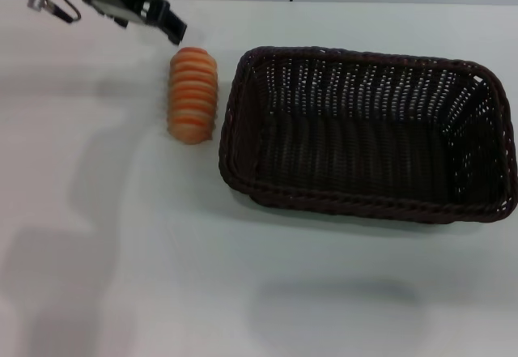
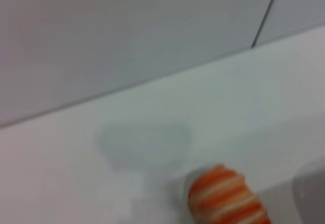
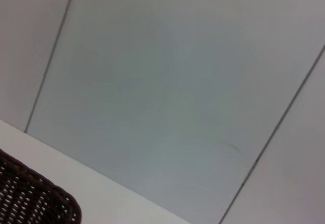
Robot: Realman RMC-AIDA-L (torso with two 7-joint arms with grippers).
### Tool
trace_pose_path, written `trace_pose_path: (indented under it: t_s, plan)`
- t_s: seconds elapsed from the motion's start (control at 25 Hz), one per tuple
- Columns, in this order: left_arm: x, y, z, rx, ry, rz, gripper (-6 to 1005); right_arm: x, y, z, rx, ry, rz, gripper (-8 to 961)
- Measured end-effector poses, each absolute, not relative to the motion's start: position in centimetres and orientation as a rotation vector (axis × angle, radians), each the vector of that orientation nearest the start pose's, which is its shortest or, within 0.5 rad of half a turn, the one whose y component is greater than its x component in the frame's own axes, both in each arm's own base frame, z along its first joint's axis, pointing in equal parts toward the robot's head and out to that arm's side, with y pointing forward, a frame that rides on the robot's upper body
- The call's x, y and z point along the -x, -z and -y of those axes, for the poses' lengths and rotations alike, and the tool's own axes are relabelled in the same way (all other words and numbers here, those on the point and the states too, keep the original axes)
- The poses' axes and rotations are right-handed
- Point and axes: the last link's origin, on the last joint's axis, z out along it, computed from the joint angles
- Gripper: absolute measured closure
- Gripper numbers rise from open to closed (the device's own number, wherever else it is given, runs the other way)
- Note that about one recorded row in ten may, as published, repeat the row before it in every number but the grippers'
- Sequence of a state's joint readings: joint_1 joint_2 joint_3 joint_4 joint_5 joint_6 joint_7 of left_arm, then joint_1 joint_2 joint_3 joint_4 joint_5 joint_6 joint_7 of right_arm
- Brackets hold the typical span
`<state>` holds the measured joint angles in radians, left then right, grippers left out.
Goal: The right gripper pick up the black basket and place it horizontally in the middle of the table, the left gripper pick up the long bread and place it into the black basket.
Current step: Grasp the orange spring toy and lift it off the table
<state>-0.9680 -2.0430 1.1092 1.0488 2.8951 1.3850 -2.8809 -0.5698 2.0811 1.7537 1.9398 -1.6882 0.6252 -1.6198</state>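
Note:
The black basket lies lengthwise across the middle-right of the white table; it is empty. A corner of it shows in the right wrist view. The long bread lies on the table just left of the basket, orange-tan with ridged stripes. It also shows in the left wrist view. My left gripper hangs at the far left, just behind and above the bread's far end, not touching it. My right gripper is out of view.
A pale wall with panel seams rises behind the table's far edge. Bare tabletop lies in front of the basket and bread.

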Motion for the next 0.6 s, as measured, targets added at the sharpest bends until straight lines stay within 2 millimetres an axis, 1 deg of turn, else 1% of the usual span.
trace_pose_path:
  t_s: [0.12, 0.36, 0.44, 0.52, 0.56, 0.6]
  plan:
    - [14.8, -4.0, -45.0, 2.131, -0.362, 1.163, 138, -26.5, -15.0, -20.2, 1.800, -0.062, -0.336, 470]
    - [16.3, -3.8, -44.6, 2.114, -0.376, 1.196, 138, -27.0, -16.7, -19.0, 1.737, -0.004, -0.337, 470]
    - [16.9, -3.7, -44.5, 2.109, -0.383, 1.210, 138, -26.9, -16.8, -19.0, 1.733, -0.004, -0.335, 470]
    - [17.9, -2.8, -44.4, 2.109, -0.408, 1.240, 138, -26.7, -16.6, -19.3, 1.742, -0.014, -0.327, 470]
    - [17.9, -2.8, -44.4, 2.109, -0.408, 1.240, 138, -26.7, -16.6, -19.3, 1.742, -0.014, -0.327, 470]
    - [18.2, -2.2, -44.3, 2.113, -0.414, 1.253, 138, -26.5, -16.4, -19.5, 1.747, -0.017, -0.321, 470]
